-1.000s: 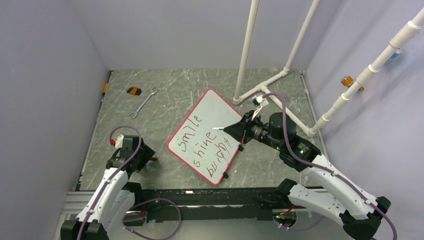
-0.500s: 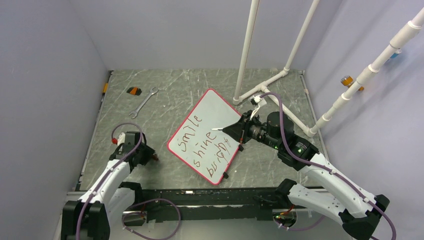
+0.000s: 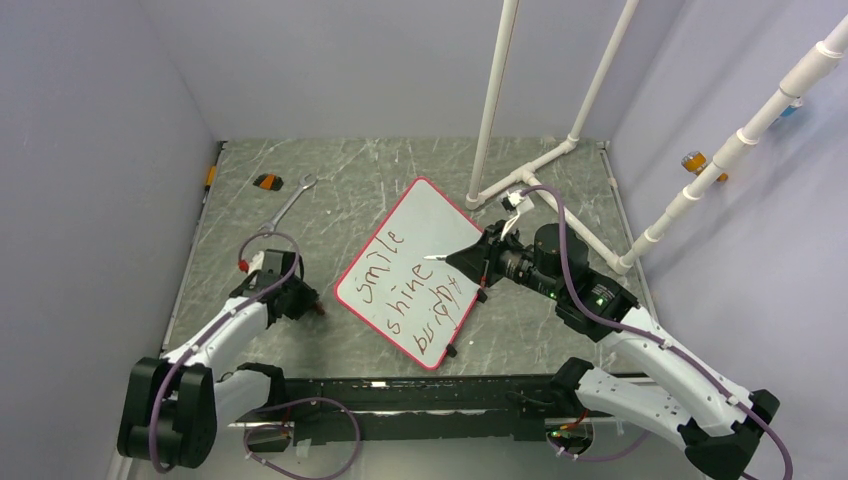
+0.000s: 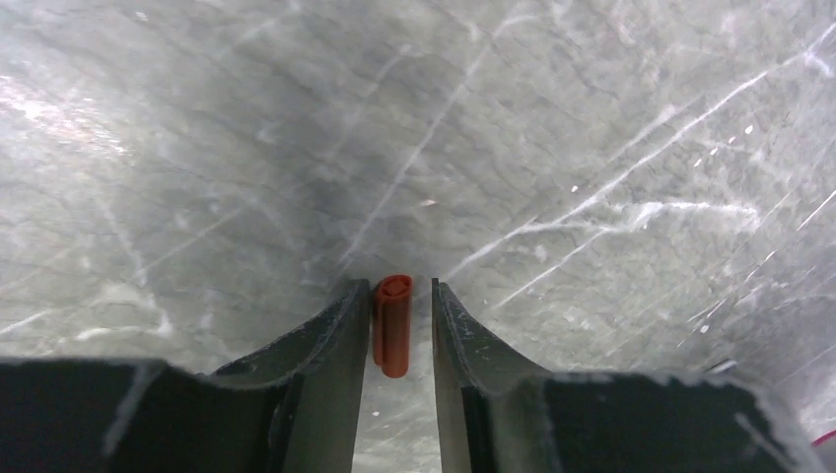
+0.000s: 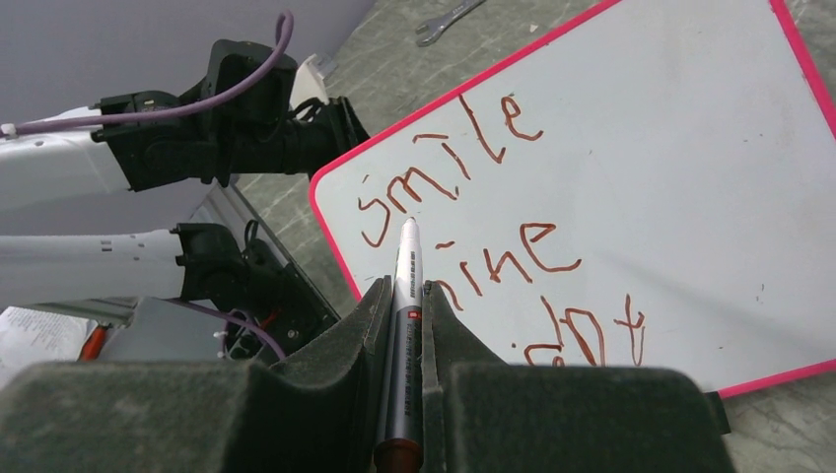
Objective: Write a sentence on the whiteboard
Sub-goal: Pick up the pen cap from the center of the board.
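Observation:
The whiteboard lies tilted on the grey table, its pink rim showing in the right wrist view too. The sentence runs in stacked reddish-brown lines, "smile" and "shine" above a scrawled third word. My right gripper is shut on a silver marker, whose white tip hangs high over the writing. My left gripper is low over the table left of the board. A red marker cap lies between its narrowed jaws, against the left finger, with a slim gap to the right one.
A wrench and a small orange-black piece lie at the back left. A white pipe frame stands behind the board's far corner, with more pipes along the right wall. Two black clips sit on the board's near edge.
My left arm has moved forward and right toward the board's left corner, and its jaws have narrowed around the red cap. The right arm has shifted only slightly.

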`<control>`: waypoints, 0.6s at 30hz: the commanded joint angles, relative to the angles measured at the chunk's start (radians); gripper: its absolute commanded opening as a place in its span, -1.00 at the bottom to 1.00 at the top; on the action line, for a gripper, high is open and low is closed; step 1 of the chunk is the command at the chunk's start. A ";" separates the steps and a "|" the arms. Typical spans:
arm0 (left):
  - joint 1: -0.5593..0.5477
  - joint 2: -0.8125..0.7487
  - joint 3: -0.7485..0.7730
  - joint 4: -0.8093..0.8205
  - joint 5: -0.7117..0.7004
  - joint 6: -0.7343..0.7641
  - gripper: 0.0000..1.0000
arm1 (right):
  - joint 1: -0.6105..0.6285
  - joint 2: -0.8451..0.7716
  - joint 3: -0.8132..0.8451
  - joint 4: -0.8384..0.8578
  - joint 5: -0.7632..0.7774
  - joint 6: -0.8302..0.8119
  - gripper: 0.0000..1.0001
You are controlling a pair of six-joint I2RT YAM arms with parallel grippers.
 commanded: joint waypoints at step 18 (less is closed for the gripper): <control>-0.154 0.193 0.157 -0.261 -0.217 0.086 -0.29 | 0.000 -0.034 0.021 0.005 0.060 -0.049 -1.00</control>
